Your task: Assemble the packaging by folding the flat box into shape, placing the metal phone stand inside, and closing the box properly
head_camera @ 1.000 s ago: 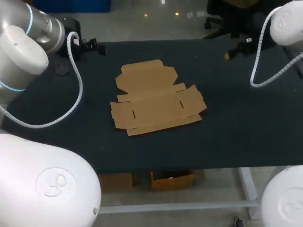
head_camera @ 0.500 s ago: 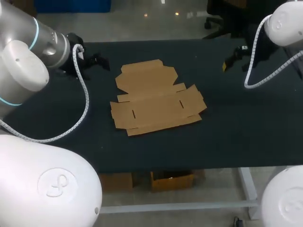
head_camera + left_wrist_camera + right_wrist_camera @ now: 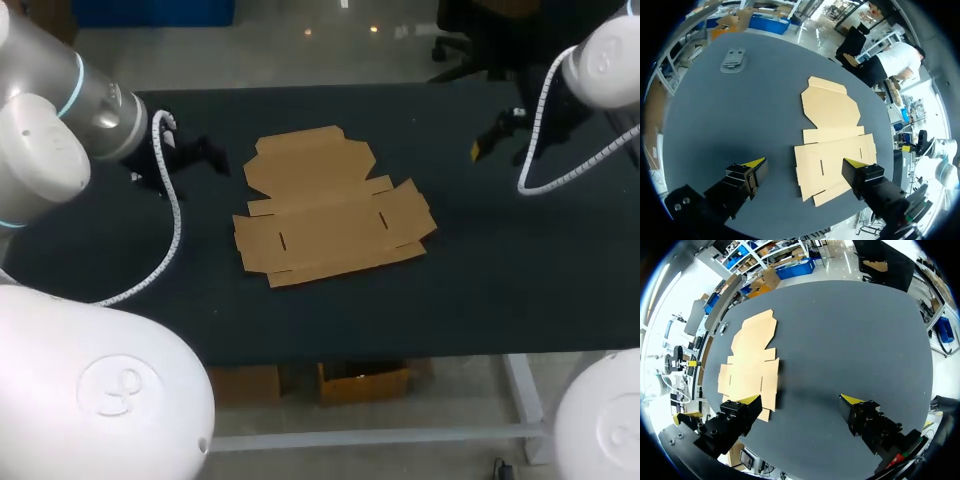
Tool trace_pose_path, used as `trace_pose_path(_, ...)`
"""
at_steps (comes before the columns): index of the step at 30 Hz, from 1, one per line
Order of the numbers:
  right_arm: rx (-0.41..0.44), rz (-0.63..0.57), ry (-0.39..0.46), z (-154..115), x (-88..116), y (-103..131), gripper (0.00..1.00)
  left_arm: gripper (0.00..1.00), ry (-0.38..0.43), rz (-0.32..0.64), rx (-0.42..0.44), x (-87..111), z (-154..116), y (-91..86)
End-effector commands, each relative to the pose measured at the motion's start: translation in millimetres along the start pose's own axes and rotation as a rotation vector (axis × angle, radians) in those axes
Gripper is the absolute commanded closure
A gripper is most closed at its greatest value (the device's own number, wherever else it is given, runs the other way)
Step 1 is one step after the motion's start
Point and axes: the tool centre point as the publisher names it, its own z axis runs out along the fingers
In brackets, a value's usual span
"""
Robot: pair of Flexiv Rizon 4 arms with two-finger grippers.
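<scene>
**Now then: box lies flat, both grippers spread and holding nothing**

You have the flat box (image 3: 330,205) lying unfolded near the middle of the dark table (image 3: 500,260), all its flaps down on the surface. From the head view, your left gripper (image 3: 205,155) hangs over the table just beside the box's far-left flap. Your right gripper (image 3: 488,140) sits over the far right part of the table, well apart from the cardboard.

Look at your left wrist view. The left gripper (image 3: 805,162) has its fingers wide apart with nothing between them. The box (image 3: 832,137) is on the table ahead of it. The grey metal phone stand (image 3: 733,60) lies farther ahead near the table's edge, well apart from the box.

In your right wrist view, the right gripper (image 3: 800,399) is likewise released and grips nothing. The box (image 3: 752,360) lies ahead of it, off to one side.
</scene>
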Motion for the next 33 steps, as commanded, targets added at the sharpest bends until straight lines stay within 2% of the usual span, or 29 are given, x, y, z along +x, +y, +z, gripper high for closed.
trace_pose_path(1, -0.001, 0.000, -0.003, -1.2, 1.3, -1.0, 0.00, 0.00, -0.081, -0.005, -0.020, 10.5, -1.7, -5.7)
trace_pose_path(11, -0.001, 0.000, -0.003, -1.2, 1.3, -1.0, 0.00, 0.00, -0.081, -0.005, -0.020, 10.5, -1.7, -5.7)
trace_pose_path(13, 0.027, 0.004, 0.010, 7.6, 8.3, -0.1, 0.00, 0.00, -0.046, -0.023, -0.038, 13.6, 1.0, -8.2)
trace_pose_path(14, 0.064, 0.046, 0.014, 13.0, 9.0, -0.2, 0.00, 0.00, -0.042, -0.029, -0.033, 15.1, 2.4, -7.7)
trace_pose_path(18, 0.117, 0.090, 0.038, 29.2, 11.3, -5.6, 0.00, 0.00, -0.003, -0.049, -0.054, 16.6, 5.8, -3.9)
trace_pose_path(28, 0.136, 0.117, 0.060, 43.0, 24.3, -15.2, 0.00, 0.00, 0.000, -0.059, -0.079, 14.9, 6.1, 12.6)
trace_pose_path(33, 0.174, 0.140, 0.090, 56.7, 32.9, -17.6, 0.00, 0.00, 0.005, -0.068, -0.080, 11.1, 7.5, 16.8)
